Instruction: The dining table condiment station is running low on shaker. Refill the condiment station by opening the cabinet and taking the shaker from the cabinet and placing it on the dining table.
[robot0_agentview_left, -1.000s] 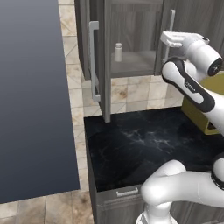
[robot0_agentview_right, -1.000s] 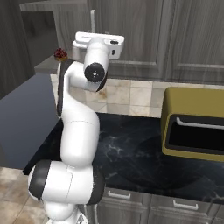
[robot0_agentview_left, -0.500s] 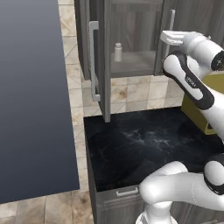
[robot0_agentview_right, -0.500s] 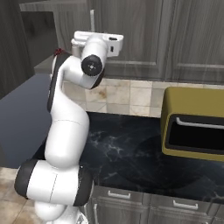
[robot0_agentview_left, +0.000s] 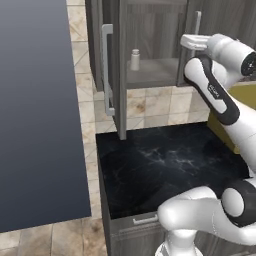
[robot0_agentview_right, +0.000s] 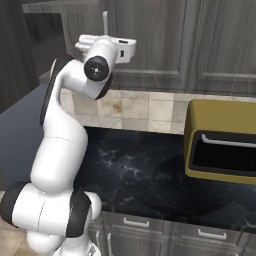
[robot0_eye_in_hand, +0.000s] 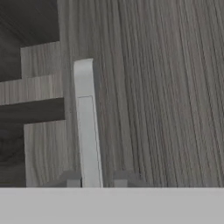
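Gripper (robot0_eye_in_hand: 93, 180): clamped on the right door's silver handle (robot0_eye_in_hand: 87, 127), placed to pull that door wide. Cabinet (robot0_agentview_left: 150, 45): left door open. Shaker (robot0_agentview_left: 135, 59): upright at the shelf's left edge, awaiting collection.

Black marble countertop (robot0_agentview_left: 165, 160) veined white, centre of left base view, running toward 4 o'clock. Grey base drawers (robot0_agentview_right: 150, 232) with short silver handles along 6 o'clock in right base view. Beige mottled tile backsplash (robot0_agentview_right: 125, 107) behind counter, at 12 o'clock. Olive-yellow box appliance (robot0_agentview_right: 222, 145) with dark opening at 3 o'clock. Large flat slate-blue panel (robot0_agentview_left: 37, 115) at 9 o'clock. Tan tiled floor (robot0_agentview_left: 45, 240) at 7 o'clock.
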